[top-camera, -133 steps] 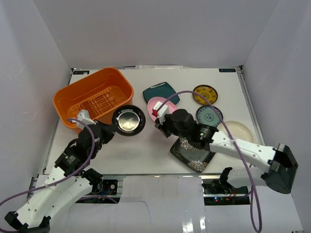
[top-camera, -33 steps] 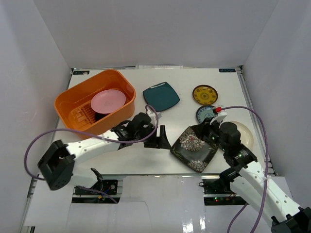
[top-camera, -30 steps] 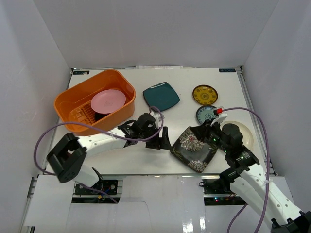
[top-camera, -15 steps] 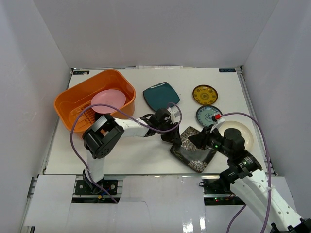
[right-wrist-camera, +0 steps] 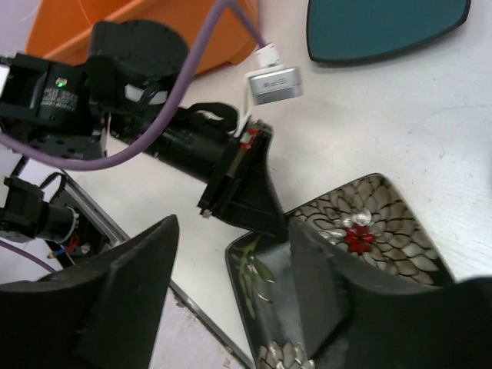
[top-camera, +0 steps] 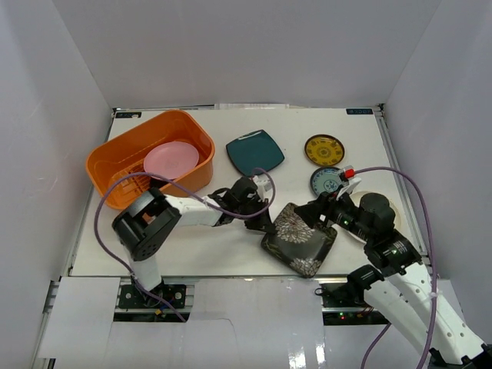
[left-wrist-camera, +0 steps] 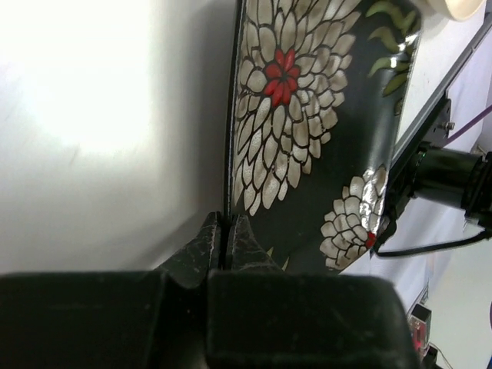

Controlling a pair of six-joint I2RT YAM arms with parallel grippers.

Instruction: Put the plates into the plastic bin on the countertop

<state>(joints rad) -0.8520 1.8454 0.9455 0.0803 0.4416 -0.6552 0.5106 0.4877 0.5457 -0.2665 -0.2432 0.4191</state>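
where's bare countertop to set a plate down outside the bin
Bare: the far strip behind the teal plate and yellow plate; the near edge left of the flowered plate. Crowded: the right half, with left claw and right claw both at that plate.

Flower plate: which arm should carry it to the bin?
Left. The left gripper is shut on the flower plate, with the orange bin on its side. The right gripper is open.

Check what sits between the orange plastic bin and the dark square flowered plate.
Top view: only the left arm, over bare white countertop, its pincer shut on the dark square plate.
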